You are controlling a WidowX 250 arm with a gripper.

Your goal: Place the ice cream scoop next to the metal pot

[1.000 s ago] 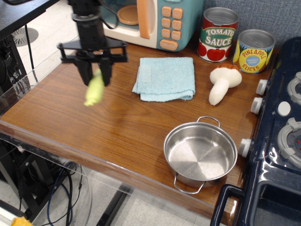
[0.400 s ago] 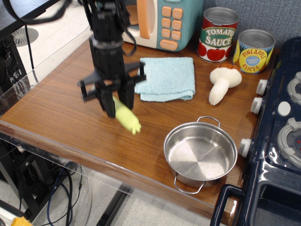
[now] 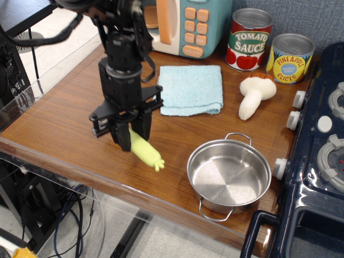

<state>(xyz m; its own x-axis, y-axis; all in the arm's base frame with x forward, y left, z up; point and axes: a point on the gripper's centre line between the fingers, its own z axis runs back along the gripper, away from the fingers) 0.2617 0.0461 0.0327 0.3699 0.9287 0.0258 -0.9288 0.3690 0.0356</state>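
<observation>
My gripper [image 3: 130, 134] is shut on the ice cream scoop [image 3: 146, 152], holding it low over the wooden table, left of the metal pot [image 3: 229, 176]. Only the lime-green body shows, slanting down to the right with its tip at or just above the table surface. The scoop's upper end is hidden between the fingers. The shallow steel pot stands upright near the table's front right, a short gap away from the scoop's tip.
A light blue cloth [image 3: 190, 88] lies behind the gripper. A cream toy mushroom [image 3: 253, 95], a tomato sauce can [image 3: 249, 46] and a pineapple can [image 3: 289, 58] stand at the back right. A toy microwave [image 3: 180, 24] is at the back. A toy stove [image 3: 322, 156] borders the right edge.
The gripper has carried the scoop from the table's left rear toward the front right and lowered it close to the table beside the pot.
</observation>
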